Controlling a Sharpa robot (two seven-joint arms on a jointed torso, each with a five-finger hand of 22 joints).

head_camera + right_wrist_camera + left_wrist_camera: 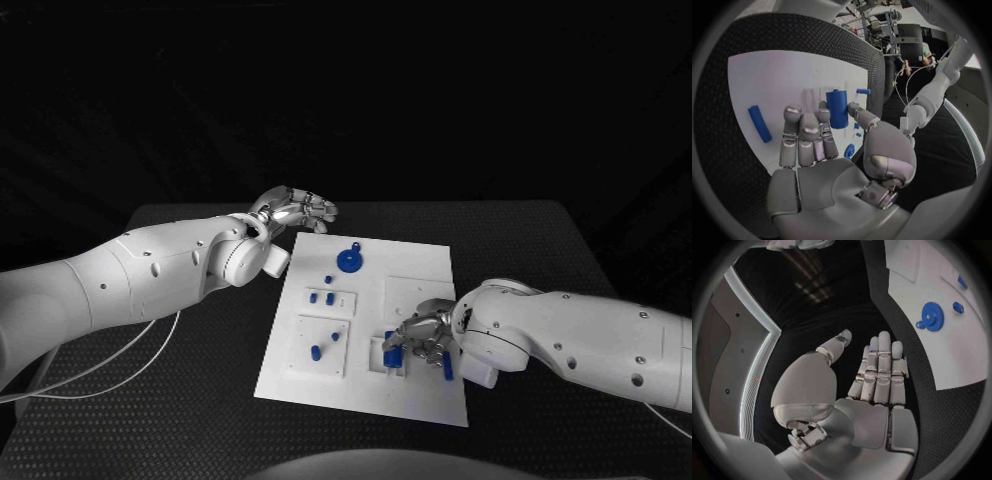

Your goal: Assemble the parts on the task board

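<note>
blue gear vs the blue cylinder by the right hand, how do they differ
The blue gear is a flat toothed disc lying near the board's far edge; the blue cylinder is a long smooth part lying on its side near the board's near edge. The gear lies clear of the left hand; the cylinder lies between the right hand's thumb and fingertips. Both are blue, on the white board.

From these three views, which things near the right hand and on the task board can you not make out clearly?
- Head view: the right hand covers part of the blue cylinder; contact is unclear.
- Right wrist view: the fingers hide part of the blue cylinder, so its seating in the task board is unclear.
- Head view: the small blue parts are too small to identify.
- Left wrist view: the frame edge cuts the board beyond the blue gear.
</note>
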